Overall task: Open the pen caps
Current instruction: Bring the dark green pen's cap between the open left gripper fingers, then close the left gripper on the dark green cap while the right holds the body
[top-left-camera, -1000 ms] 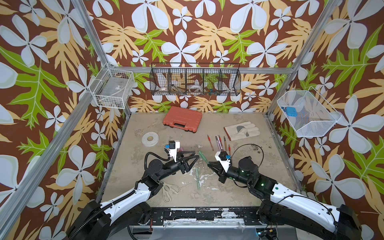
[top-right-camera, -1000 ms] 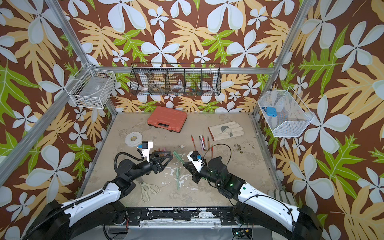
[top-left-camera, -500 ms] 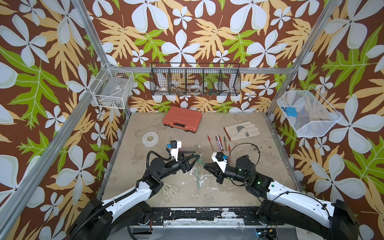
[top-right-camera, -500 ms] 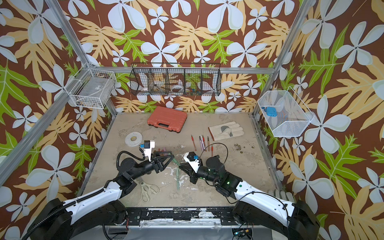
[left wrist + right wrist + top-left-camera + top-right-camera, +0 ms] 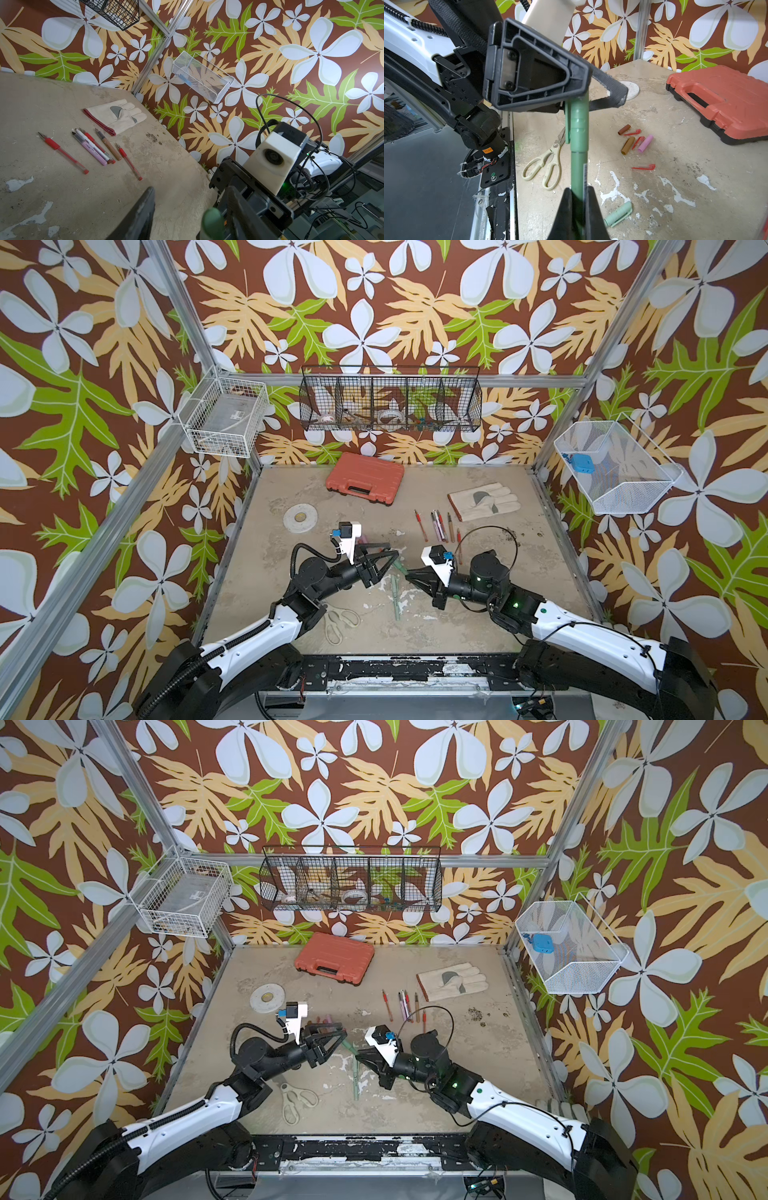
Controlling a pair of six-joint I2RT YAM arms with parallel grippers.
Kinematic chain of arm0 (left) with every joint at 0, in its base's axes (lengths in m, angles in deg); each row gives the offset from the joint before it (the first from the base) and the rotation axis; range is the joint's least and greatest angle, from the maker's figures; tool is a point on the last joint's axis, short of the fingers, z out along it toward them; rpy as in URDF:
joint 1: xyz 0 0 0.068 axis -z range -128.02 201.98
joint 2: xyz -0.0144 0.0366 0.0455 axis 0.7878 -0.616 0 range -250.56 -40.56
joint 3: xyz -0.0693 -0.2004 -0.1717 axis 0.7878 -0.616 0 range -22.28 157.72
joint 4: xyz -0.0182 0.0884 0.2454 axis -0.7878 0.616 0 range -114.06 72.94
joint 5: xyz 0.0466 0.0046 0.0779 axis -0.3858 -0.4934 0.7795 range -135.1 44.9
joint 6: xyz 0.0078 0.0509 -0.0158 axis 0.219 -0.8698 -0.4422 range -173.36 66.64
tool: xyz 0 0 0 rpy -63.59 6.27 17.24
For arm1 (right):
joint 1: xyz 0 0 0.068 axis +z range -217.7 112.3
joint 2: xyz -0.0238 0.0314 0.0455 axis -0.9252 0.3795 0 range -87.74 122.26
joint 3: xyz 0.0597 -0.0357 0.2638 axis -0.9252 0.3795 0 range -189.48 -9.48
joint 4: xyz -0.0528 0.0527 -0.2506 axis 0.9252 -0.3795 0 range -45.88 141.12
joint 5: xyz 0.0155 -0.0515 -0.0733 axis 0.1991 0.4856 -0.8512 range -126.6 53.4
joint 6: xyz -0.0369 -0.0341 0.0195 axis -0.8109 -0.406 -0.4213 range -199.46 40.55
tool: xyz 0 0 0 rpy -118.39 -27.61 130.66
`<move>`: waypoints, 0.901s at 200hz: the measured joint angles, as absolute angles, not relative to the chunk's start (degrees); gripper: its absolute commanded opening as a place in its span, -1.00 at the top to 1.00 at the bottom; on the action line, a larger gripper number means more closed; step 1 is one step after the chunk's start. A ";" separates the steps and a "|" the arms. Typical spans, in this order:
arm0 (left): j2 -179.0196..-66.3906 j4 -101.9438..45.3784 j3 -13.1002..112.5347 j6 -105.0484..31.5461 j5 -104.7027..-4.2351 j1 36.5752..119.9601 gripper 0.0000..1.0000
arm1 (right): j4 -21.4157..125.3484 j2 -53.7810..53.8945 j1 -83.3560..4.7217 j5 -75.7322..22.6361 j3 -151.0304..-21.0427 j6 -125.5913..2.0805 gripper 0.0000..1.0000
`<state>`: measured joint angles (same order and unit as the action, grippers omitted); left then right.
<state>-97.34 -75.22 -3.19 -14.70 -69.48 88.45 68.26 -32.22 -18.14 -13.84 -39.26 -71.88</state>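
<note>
My right gripper is shut on the barrel of a green pen, which it holds above the table. The pen's green cap points at my left gripper. That gripper is open, and the cap tip sits between its fingers, close to one finger and well clear of the other. In both top views the two grippers meet tip to tip at mid-table. Loose pen caps lie on the table: brown, gold-brown, pink and red.
Several uncapped pens lie in a row beside a work glove. White-handled scissors rest near the front edge under the left arm. An orange case and a tape roll sit further back. A pale green pen lies below the grippers.
My right gripper has carried the green pen to the left, bringing its cap end in between the left gripper's fingers. The left gripper has hardly moved.
</note>
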 measured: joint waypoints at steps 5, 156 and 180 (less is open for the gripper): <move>-97.31 -75.22 -3.19 -14.70 -69.37 88.45 -0.13 | 68.26 -32.46 -18.12 -13.79 -39.26 -71.88 0.88; -95.11 -74.69 -4.07 -14.88 -69.13 88.45 0.13 | 69.90 -31.06 -17.48 -12.39 -38.24 -71.95 0.89; -96.26 -74.85 -4.02 -14.68 -69.39 88.45 0.13 | 69.64 -31.26 -16.78 -12.87 -39.31 -71.95 0.89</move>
<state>-96.26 -74.85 -4.02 -14.68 -69.39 88.45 69.64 -31.26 -16.78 -12.87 -39.31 -71.95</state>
